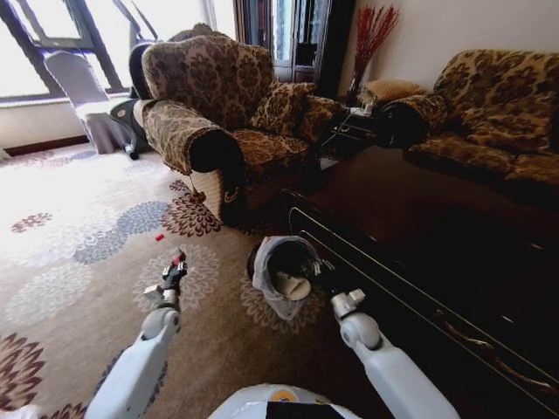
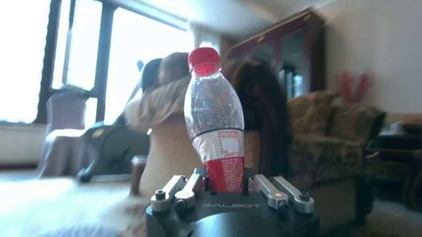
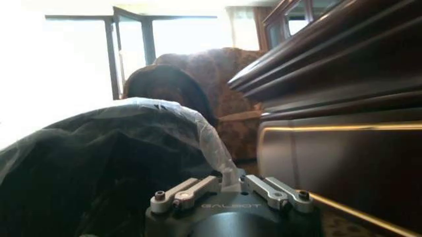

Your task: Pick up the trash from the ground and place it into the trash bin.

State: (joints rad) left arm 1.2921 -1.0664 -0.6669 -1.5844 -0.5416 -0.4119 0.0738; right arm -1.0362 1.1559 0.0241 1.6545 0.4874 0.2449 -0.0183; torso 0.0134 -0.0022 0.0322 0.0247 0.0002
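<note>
A: Nearest the lens, the left tool (image 2: 226, 190) is noted pinched on the base of the clear bottle (image 2: 215, 123), at its red label. The bottle is held upright, red cap on top. From the head view the same tool (image 1: 174, 272) is seen out over the carpet (image 1: 70, 262), left of the trash bin (image 1: 284, 271).

B: And the right tool?

A: The right tool (image 3: 228, 190) is moving at the bin's pale liner (image 3: 132, 138), beside the dark cabinet (image 3: 343, 148). Its fingers are pressed together.

B: Bin contents?

A: A white cup (image 1: 293, 285) is seen lying inside. The bin is tilted, its mouth turned up toward the head camera.

B: Risks judged from here?

A: The bottle is gripped low, so most of its length stands free above the fingers; a swing toward the bin could be expected to lever it loose. The liner is slumped over the rim, and a drop made short might be caught on it or bounce out. The right arm sits close to the bin, so a crossing path could be fouled.

B: Surface and room?

A: A patterned floral carpet is recorded. Brocade armchairs (image 1: 218, 96), a sofa (image 1: 489, 105) and bright windows (image 1: 52, 35) are noted behind.
</note>
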